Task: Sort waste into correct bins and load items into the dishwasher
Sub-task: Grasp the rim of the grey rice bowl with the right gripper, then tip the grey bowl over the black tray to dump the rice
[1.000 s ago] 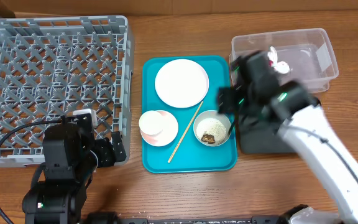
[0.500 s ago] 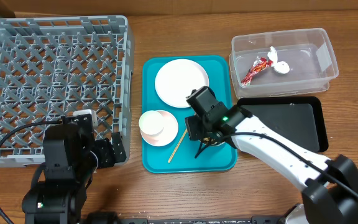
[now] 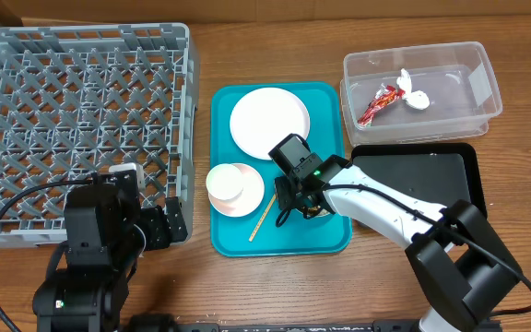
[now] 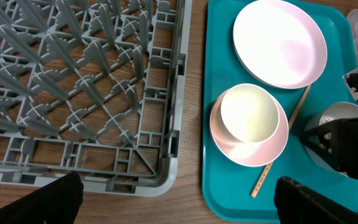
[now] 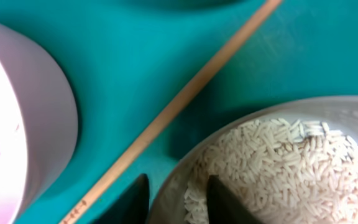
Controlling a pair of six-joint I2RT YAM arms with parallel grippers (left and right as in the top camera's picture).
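Observation:
A grey metal bowl of white rice [image 5: 278,162] sits at the right of the teal tray [image 3: 284,242]. My right gripper [image 5: 176,199] straddles its left rim, one finger outside and one on the rice, closing on the rim; from overhead the gripper [image 3: 295,195] hides most of the bowl [image 3: 325,208]. A wooden chopstick [image 3: 264,219] lies diagonally beside it. A pink plate with a white cup [image 3: 235,189] and a white plate [image 3: 269,122] are also on the tray. My left gripper [image 4: 179,202] is open and empty, high by the grey dish rack [image 3: 81,111].
A clear bin [image 3: 473,88] at the back right holds a red and white wrapper [image 3: 390,95]. A black tray [image 3: 422,180] lies just right of the teal tray. The rack's front right corner [image 4: 173,174] is close to the left gripper.
My right arm swung from the clear bin down to the teal tray and settled onto the rice bowl's left rim. The left arm has not moved.

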